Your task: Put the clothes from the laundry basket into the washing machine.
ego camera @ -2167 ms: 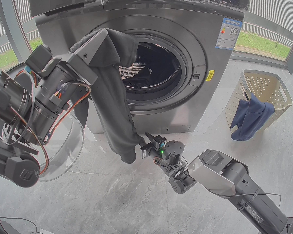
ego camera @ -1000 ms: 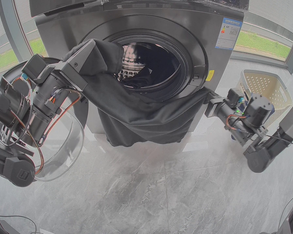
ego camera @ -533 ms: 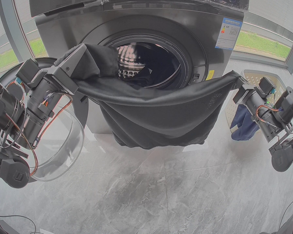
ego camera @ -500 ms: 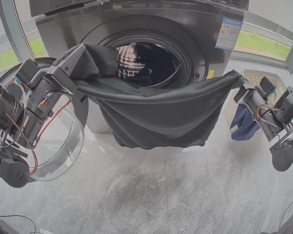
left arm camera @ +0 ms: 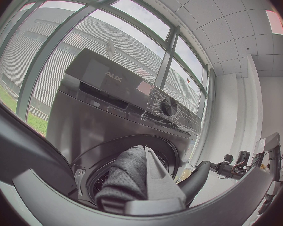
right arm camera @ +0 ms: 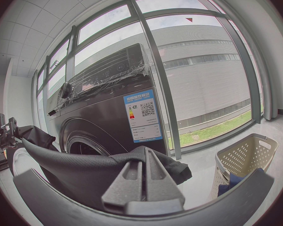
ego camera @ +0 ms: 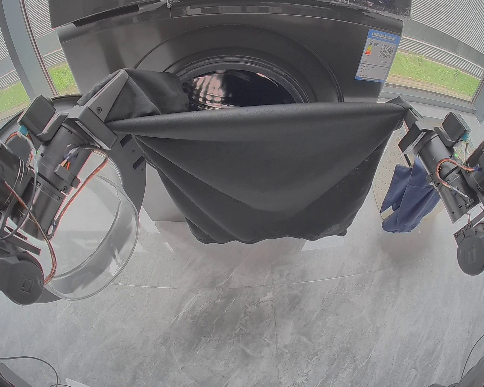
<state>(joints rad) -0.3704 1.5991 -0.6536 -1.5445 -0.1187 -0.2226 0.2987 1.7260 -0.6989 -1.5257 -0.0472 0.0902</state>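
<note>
A black garment hangs stretched wide in front of the washing machine. Its top edge is pulled taut across the drum opening and the rest sags toward the floor. The left gripper pinches the left corner — its jaws are closed on a bunch of cloth that wraps over one finger. The right gripper clamps the right corner, jaws pressed together with fabric between them. The machine's round door stands open at the left. To the right, behind the right arm, sits the laundry basket — a blue garment is draped over its rim.
</note>
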